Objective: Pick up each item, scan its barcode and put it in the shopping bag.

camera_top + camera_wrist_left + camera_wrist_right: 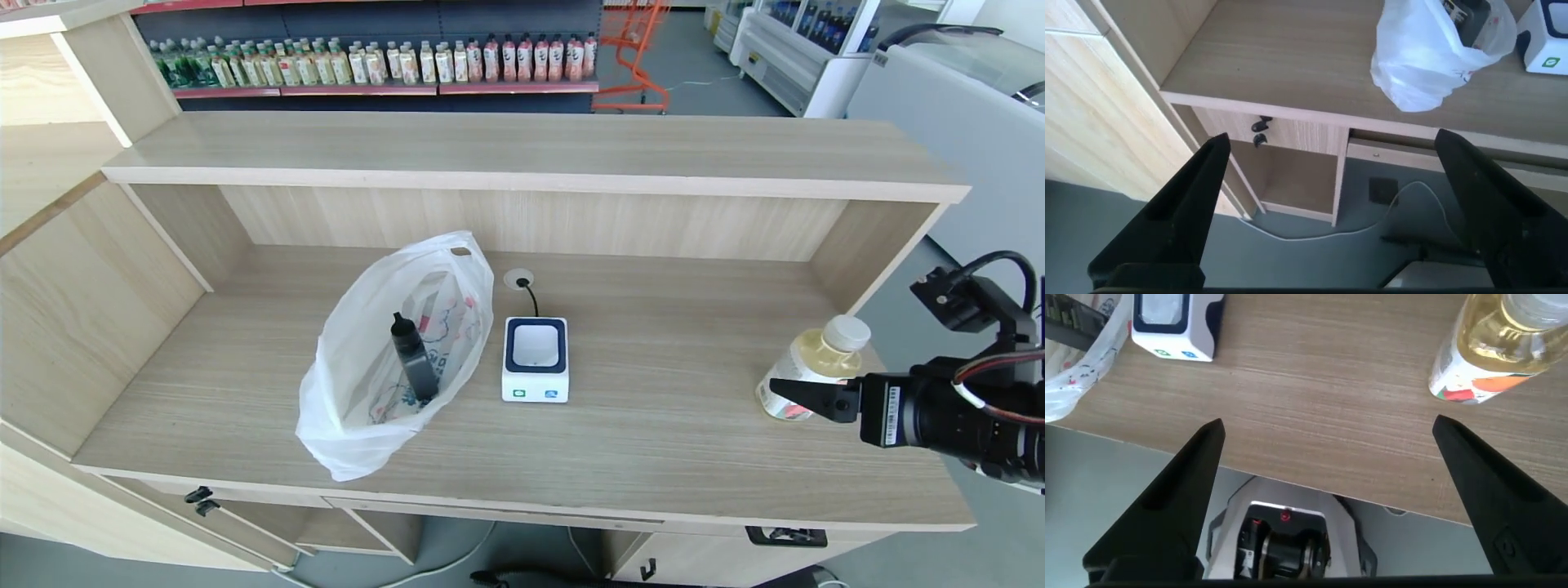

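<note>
A bottle [812, 363] of pale yellow liquid is seen upright near the right end of the tabletop [653, 441], with its long axis vertical and its white cap on top. The right end effector [804, 396] is held well above the tabletop, close beside the bottle, with its fingers spread wide and nothing between them. In the right wrist view the bottle [1503, 343] is found ahead of the end effector [1328, 429] but offset towards one finger, not centred in the gap. A sideways correction is therefore judged necessary before the fingers can be closed around the body. The left end effector [1333, 140] is also spread open and empty. It is placed out in front of the tabletop's front edge near the bag [326, 408], well apart from the bottle, so the right arm is clearly the nearer. A dark bottle [412, 359] is already in the bag, and the scanner [535, 358] is just beside the bag.
</note>
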Controlling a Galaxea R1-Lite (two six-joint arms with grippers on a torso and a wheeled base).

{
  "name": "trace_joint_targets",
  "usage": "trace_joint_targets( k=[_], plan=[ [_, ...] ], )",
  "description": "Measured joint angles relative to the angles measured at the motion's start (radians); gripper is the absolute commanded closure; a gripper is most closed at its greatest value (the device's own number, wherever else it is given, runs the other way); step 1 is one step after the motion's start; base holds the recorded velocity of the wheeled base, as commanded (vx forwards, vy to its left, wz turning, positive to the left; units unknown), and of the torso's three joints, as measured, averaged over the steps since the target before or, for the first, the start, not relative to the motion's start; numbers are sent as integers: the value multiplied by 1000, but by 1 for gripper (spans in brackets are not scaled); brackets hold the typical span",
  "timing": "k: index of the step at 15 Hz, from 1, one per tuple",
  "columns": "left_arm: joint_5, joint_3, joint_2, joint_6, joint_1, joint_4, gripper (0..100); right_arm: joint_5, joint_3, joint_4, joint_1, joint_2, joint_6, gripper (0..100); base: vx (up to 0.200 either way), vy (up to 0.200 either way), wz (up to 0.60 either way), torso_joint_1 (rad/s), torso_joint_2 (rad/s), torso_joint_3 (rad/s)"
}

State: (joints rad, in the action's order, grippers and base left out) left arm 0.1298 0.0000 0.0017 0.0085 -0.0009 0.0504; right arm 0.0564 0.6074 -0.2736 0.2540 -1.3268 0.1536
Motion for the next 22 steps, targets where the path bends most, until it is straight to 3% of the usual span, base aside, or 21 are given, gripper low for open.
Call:
trace_joint_targets(
  k=[3, 14, 18, 22],
  plan=[
    [0, 0, 0, 0, -1, 0, 0, -31, 3, -1, 1, -31, -2, 0, 0, -200, 0, 4, 2, 2],
    [0, 0, 0, 1, -1, 0, 0, -178, -10, 2, 2, -152, -2, 0, 0, 0, 0, 0, 0, 0],
    [0, 0, 0, 1, -1, 0, 0, -178, -25, -209, 5, -243, -5, 0, 0, 0, 0, 0, 0, 0],
    [0, 0, 0, 1, -1, 0, 0, -178, -52, -325, 7, -328, -26, 0, 0, 0, 0, 0, 0, 0]
  ],
)
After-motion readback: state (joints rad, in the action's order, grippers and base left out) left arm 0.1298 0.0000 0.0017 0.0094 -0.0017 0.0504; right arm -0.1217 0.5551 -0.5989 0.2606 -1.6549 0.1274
